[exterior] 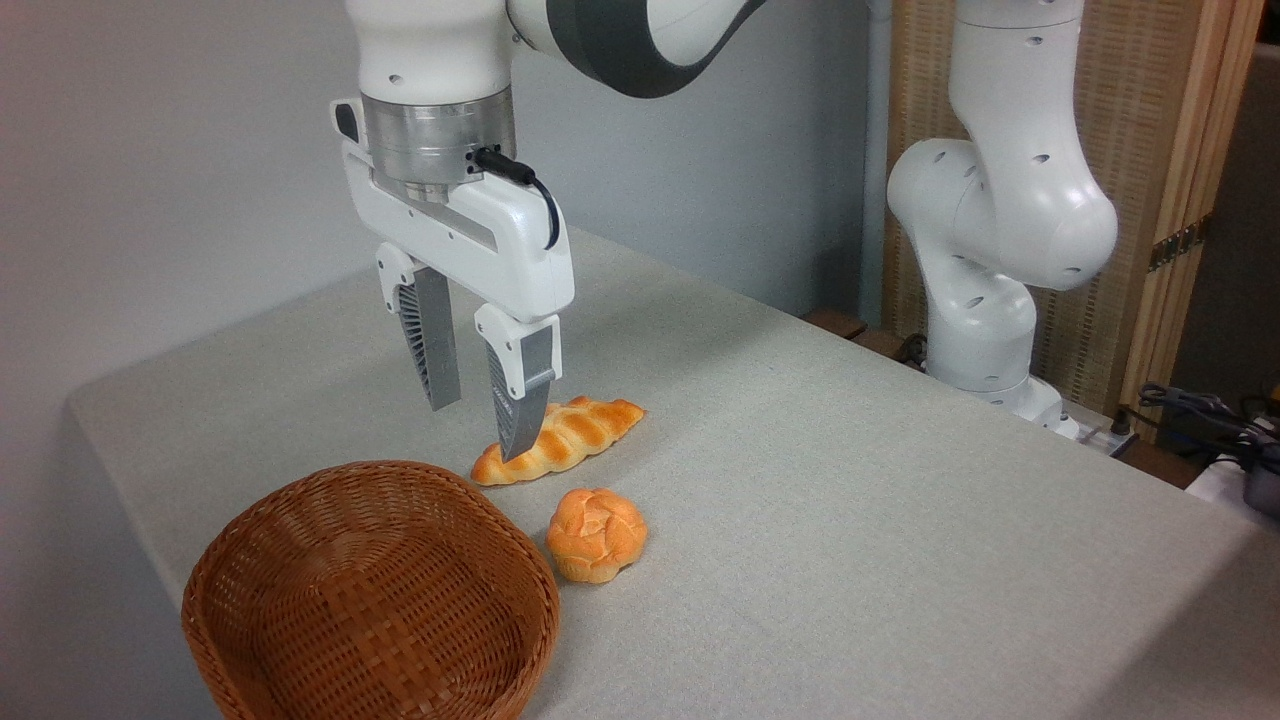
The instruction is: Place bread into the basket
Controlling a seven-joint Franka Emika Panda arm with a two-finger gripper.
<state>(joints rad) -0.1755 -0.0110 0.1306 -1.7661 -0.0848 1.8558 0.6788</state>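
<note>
Wicker basket [370,590] is sitting empty near the bun [597,534], while the gripper [478,428] is hovering behind with fingers spread, holding nothing, ready to descend.

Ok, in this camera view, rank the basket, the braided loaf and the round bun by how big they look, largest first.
1. The wicker basket, by far the largest, though it also sits nearest the camera.
2. The braided loaf, clearly longer than the bun even with a gripper finger covering part of it.
3. The round bun, the smallest.
</note>
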